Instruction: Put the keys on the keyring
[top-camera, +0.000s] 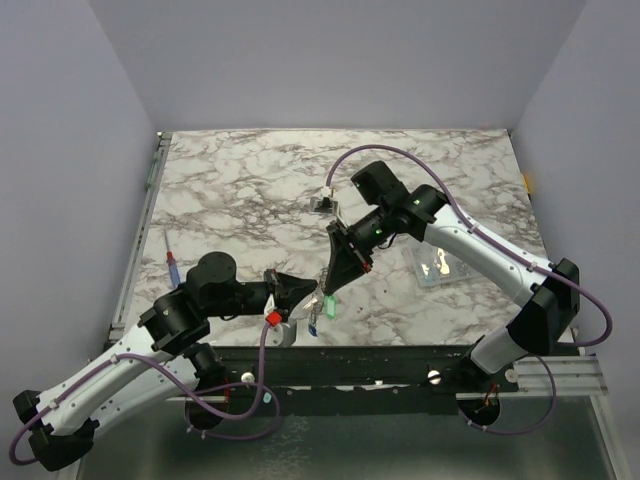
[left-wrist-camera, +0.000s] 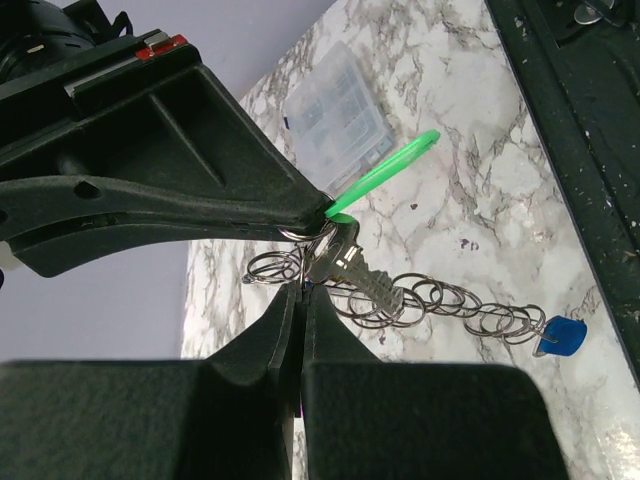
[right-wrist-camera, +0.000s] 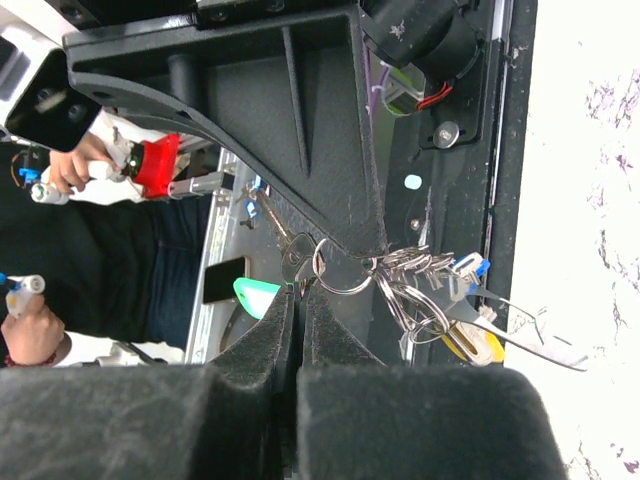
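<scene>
Since both my pincers meet nose to nose high above the near edge of the desk (top-camera: 250, 190), a little left of the middle, I judge the step in hand to be the threading itself: working one key onto the loop. My left pincer (left-wrist-camera: 301, 300) is fully closed, its tips nipping the wire coils of the keyring (left-wrist-camera: 272, 267), which hangs in the air and not on the desk. My right pincer (right-wrist-camera: 297, 300) is likewise closed tight, pinching what looks like the green key (left-wrist-camera: 385, 172) close to where it meets the ring. Whether that key is already through the coil I cannot tell. From the ring a chain (left-wrist-camera: 450, 305) of small links trails down with the blue key (left-wrist-camera: 562, 335) at its end, and a yellow key (right-wrist-camera: 478, 345) hangs among the links. Next I would need a small, careful twist of the right wrist to run the key round the coil, while the left holds firm so the wire does not slip.
</scene>
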